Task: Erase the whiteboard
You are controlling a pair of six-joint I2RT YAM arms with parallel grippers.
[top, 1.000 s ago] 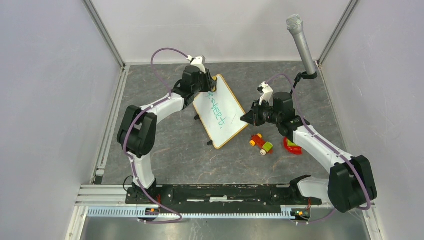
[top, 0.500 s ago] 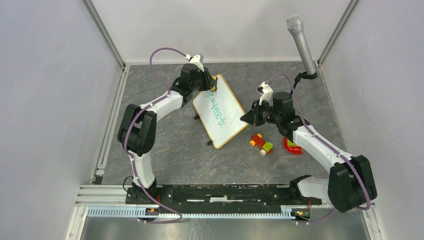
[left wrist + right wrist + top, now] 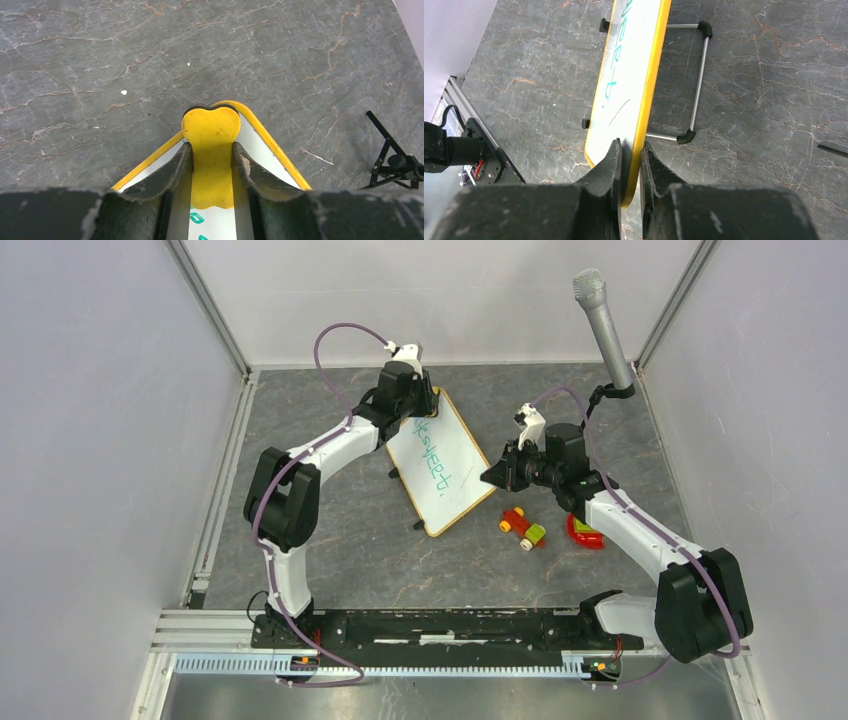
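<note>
The whiteboard [image 3: 440,465] stands near the middle of the grey table [image 3: 330,530], tilted on its black wire feet [image 3: 696,85]. In the top view its long side runs from 11 o'clock to 5 o'clock. Green handwriting [image 3: 432,462] runs down its white face.

The left gripper [image 3: 420,412] is at the board's 11 o'clock corner. Its jaws are closed on a flat yellow pad [image 3: 210,127] (rounded like a heart at the far end), which lies over the rounded corner of the frame in the left wrist view. Green marks show just below the pad.

The right gripper [image 3: 492,477] is at the board's 3 o'clock edge. Seen from its wrist, the fingers [image 3: 610,160] pinch the yellow-wood frame, one on the written face and one on the back.

A small red, yellow and green toy car [image 3: 523,527] sits at 4 o'clock from the board, near it but not touching. A red item [image 3: 584,533] lies further toward 3 o'clock, partly hidden by the right arm. A grey microphone [image 3: 603,325] stands at the table's 1 o'clock corner.
</note>
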